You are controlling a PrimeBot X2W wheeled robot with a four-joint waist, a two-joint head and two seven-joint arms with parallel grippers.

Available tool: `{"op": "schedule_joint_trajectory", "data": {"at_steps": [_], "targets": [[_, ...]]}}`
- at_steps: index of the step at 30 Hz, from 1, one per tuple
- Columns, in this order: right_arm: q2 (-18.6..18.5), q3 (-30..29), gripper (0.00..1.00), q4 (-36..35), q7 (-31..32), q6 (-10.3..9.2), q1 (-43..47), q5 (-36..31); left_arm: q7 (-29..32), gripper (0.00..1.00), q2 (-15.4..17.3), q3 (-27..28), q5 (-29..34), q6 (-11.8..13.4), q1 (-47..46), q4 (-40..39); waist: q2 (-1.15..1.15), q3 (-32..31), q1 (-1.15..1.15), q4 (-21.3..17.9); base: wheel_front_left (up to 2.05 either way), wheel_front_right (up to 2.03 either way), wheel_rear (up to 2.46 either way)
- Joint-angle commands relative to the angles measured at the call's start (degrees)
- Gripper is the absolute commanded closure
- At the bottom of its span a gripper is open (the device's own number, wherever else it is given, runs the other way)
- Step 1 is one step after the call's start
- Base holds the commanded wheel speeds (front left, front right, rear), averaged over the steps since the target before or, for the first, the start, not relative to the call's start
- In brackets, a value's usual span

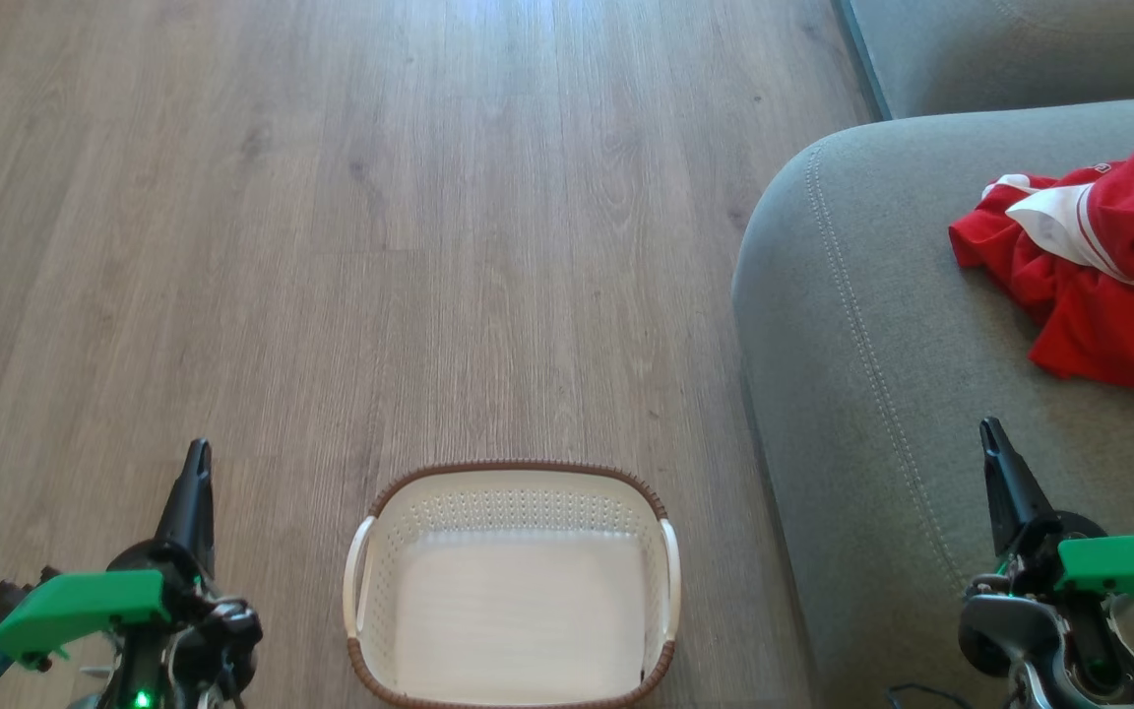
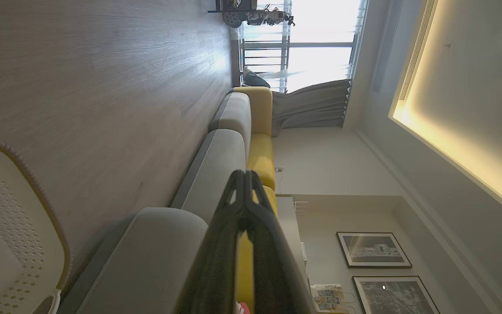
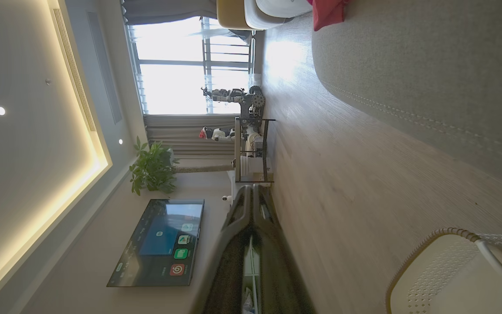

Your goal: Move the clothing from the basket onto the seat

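Observation:
The cream basket (image 1: pixel 513 497) with a brown rim stands on the wood floor at the bottom centre of the head view, and nothing lies in it. The red clothing (image 1: pixel 1099 266) is bunched on the grey seat (image 1: pixel 872 325) at the right, white trim showing. My left gripper (image 1: pixel 195 471) is shut at the lower left, left of the basket, holding nothing. Over the seat's front part, my right gripper (image 1: pixel 992 435) is shut and bare, below the clothing. The left wrist view has the basket (image 2: pixel 28 192) at its left and my fingertips (image 2: pixel 243 175) together. The right wrist view shows the basket (image 3: pixel 434 257) and clothing (image 3: pixel 327 13).
Wood floor (image 1: pixel 380 246) stretches ahead and to the left of the basket. Another grey sofa section (image 1: pixel 1020 49) lies at the far right. In the right wrist view a television (image 3: pixel 159 244), a plant (image 3: pixel 153 168) and a rack (image 3: pixel 251 148) stand far off.

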Motion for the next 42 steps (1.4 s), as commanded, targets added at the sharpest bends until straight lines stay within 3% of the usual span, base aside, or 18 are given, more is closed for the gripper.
{"op": "schedule_joint_trajectory", "data": {"at_steps": [1,42], "targets": [[0.1,0.9,1.0,-1.9,0.7,0.0,-2.9,0.0,0.4,1.0,0.3,2.0,0.1,-0.4,-2.9,-1.5,0.0,0.0,0.0,0.0,0.0,0.0,0.0],[0.2,0.8,1.0,-1.9,0.8,0.0,-2.9,-0.1,0.5,1.0,0.2,2.2,0.2,-0.4,-2.9,-1.5,0.0,0.0,0.0,0.0,0.0,0.0,0.0]]}}
